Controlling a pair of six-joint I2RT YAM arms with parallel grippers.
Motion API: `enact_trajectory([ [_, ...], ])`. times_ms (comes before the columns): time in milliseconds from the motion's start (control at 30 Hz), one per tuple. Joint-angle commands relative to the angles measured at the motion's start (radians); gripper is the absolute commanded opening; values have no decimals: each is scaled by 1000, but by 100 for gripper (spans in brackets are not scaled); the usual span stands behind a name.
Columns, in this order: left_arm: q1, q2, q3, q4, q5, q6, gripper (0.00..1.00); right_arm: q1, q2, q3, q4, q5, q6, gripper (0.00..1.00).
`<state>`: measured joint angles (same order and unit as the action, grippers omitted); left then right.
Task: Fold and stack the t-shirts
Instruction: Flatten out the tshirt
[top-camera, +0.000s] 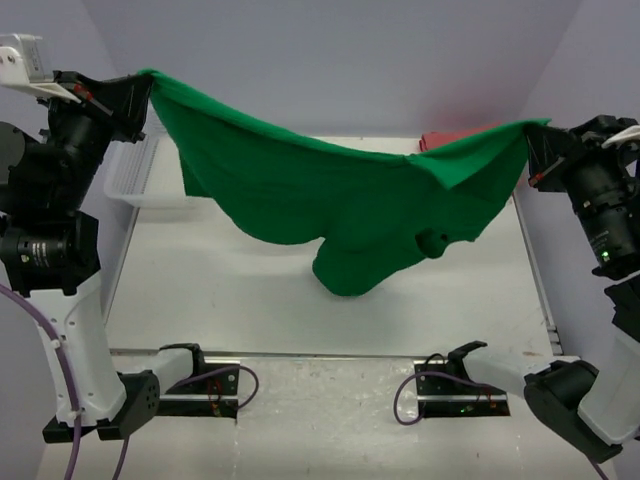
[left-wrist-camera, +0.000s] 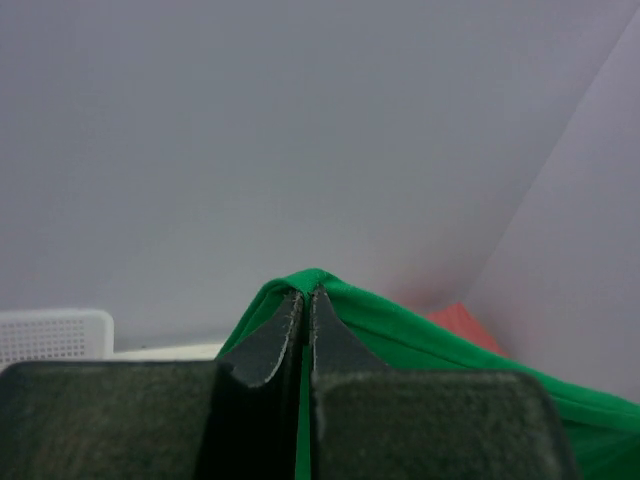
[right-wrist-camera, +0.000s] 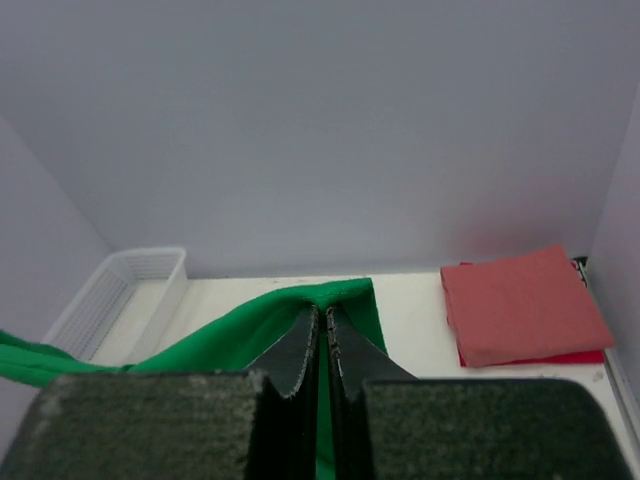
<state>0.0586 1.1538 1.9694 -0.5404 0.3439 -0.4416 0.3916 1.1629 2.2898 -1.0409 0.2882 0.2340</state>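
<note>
The green shirt (top-camera: 330, 200) hangs in the air, strung between the two arms above the table (top-camera: 250, 310). The left gripper (left-wrist-camera: 306, 296) is clamped tight on one top corner, the right gripper (right-wrist-camera: 322, 312) on the other, each with only a thin fold of cloth between its jaws. The middle of the shirt sags in a deep curve and a bunched lobe droops lowest, close over the table; whether it touches cannot be told. That sag suggests a light, limp, slightly stretchy fabric with no stiffness of its own: it will likely follow the grippers, swing if moved fast, and crumple wherever it lands slack. It looks matte, not slippery, so a pinch on an edge should hold, though a thin pinch could creep out under a hard pull. Edges and corners seem the best places to take hold, at hem or shoulders, since a grab in the middle would only gather wrinkles. The red shirt (right-wrist-camera: 520, 305) lies folded flat at the far right corner of the table, well apart from the white basket (top-camera: 135, 175) at the far left.
</note>
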Motion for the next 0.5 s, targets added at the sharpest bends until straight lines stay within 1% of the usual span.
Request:
enact_trajectory([
  [0, 3, 109, -74, 16, -8, 9, 0, 0, 107, 31, 33, -57, -88, 0],
  [33, 3, 144, -104, 80, -20, 4, 0, 0, 136, -8, 124, -66, -122, 0],
  [67, 3, 167, -122, 103, -20, 4, 0, 0, 153, -9, 125, -70, -122, 0],
  [100, 3, 200, -121, 127, -32, 10, 0, -8, 179, -7, 193, -69, -145, 0],
  [133, 3, 236, -103, 132, -37, 20, 0, -16, 263, 16, 214, -83, -157, 0],
  [167, 4, 316, -86, 146, -45, 24, 0, -34, 317, 54, 223, -92, -166, 0],
  [200, 3, 360, -49, 160, -33, 35, 0, -42, 374, 157, 231, -86, -186, 0],
  [233, 3, 409, -12, 166, -23, 50, 0, -49, 430, 210, 237, -96, -202, 0],
  [267, 1, 514, 26, 160, -20, 60, 0, -63, 533, 294, 270, -103, -226, 0],
  [300, 1, 562, 93, 160, -14, 70, 0, -69, 573, 315, 300, -109, -237, 0],
  [333, 1, 605, 121, 180, -8, 79, 0, -79, 604, 318, 336, -138, -267, 0],
  [367, 0, 686, 144, 197, -8, 84, 0, -98, 641, 286, 426, -149, -284, 0],
  [433, 3, 766, 228, 233, -2, 102, 0, -121, 681, 273, 484, -185, -291, 0],
  [467, 3, 858, 323, 235, -5, 109, 0, -138, 728, 287, 524, -207, -303, 0],
])
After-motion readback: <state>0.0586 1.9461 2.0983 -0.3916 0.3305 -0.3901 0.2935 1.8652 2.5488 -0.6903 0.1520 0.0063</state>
